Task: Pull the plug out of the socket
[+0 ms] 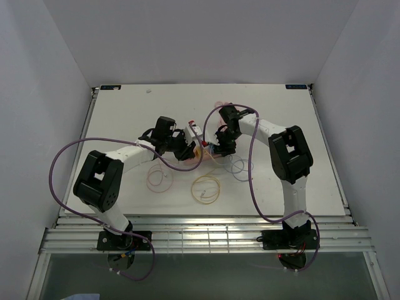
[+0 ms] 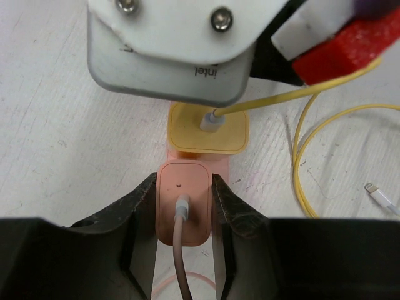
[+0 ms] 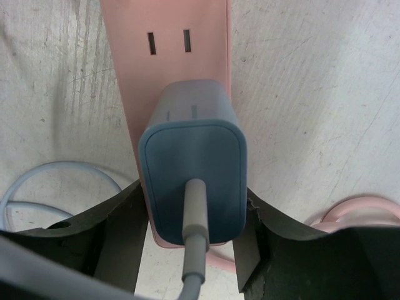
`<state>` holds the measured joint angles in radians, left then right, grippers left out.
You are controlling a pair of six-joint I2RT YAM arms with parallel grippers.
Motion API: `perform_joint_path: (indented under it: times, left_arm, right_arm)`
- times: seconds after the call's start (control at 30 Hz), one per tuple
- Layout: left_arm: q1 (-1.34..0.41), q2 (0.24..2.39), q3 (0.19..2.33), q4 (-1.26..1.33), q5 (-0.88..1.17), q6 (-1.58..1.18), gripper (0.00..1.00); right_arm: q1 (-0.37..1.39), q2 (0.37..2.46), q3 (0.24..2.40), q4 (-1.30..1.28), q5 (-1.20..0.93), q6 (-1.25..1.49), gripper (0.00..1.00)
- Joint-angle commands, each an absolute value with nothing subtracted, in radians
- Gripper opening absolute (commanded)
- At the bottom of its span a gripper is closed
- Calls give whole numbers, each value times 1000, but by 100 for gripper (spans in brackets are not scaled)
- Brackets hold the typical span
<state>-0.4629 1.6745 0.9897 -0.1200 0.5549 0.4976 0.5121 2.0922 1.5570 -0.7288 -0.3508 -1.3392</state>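
Observation:
The pink power strip (image 1: 197, 132) lies mid-table between my two grippers, and it shows in the right wrist view (image 3: 165, 56) with an empty outlet. In the left wrist view, my left gripper (image 2: 184, 187) has both fingers pressed against the sides of a pink plug (image 2: 183, 206) seated on the strip (image 2: 206, 164). A yellow plug (image 2: 209, 130) with a yellow cable sits just beyond it. My right gripper (image 3: 194, 200) is shut on a blue plug (image 3: 194, 156) seated in the strip, its grey cable running toward the camera. In the top view, the left gripper (image 1: 187, 150) and the right gripper (image 1: 219, 147) flank the strip.
Loose cable coils lie on the white table in front of the strip: pink (image 1: 158, 180), yellow (image 1: 206, 189) and pale blue (image 1: 237, 165). A white cable connector (image 2: 381, 197) lies to the right. The strip's coiled pink cord (image 3: 362, 212) is beside my right fingers. White walls enclose the table.

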Motion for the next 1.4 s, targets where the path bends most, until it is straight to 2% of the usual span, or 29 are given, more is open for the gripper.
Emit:
perform_joint_path:
  times: [0.0, 0.23, 0.4, 0.67, 1.1, 1.2, 1.37]
  left_arm:
    - [-439, 1591, 1005, -126, 728, 546, 0]
    - [-439, 1661, 1072, -198, 772, 569, 0]
    - [-439, 1637, 1060, -132, 746, 503, 0]
    - [-449, 1680, 1103, -136, 349, 359, 0]
    - [-479, 1717, 1114, -186, 172, 377, 0]
    - [-479, 1712, 1100, -186, 181, 374, 0]
    - [-479, 1681, 1054, -199, 475, 463, 0]
  right_arm:
    - [499, 2155, 1528, -824, -215, -1292, 8]
    - [502, 2157, 1542, -834, -222, -1278, 8]
    - [506, 2166, 1548, -834, -218, -1275, 8]
    - [505, 2163, 1548, -842, -204, -1272, 8]
    - [505, 2180, 1562, -845, -198, -1258, 8]
    - [505, 2180, 1562, -847, -196, -1258, 8]
    - [505, 2175, 1557, -845, -195, -1261, 8]
